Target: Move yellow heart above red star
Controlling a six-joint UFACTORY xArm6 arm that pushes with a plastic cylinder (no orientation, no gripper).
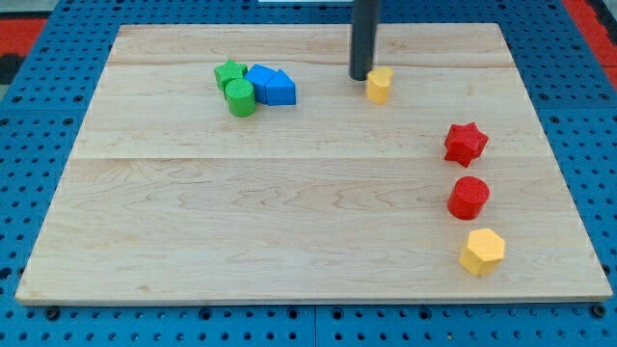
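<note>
The yellow heart (380,85) sits near the view's top, right of centre, on the wooden board (308,241). The red star (466,143) lies lower and to the view's right of it, near the board's right side. My tip (362,76) is the lower end of the dark rod that comes down from the view's top. It stands just left of the yellow heart, touching or almost touching it.
A red cylinder (469,198) and a yellow hexagon (482,252) lie below the red star. At the upper left a green star (228,72), a green cylinder (240,97) and two blue blocks (271,85) are clustered together.
</note>
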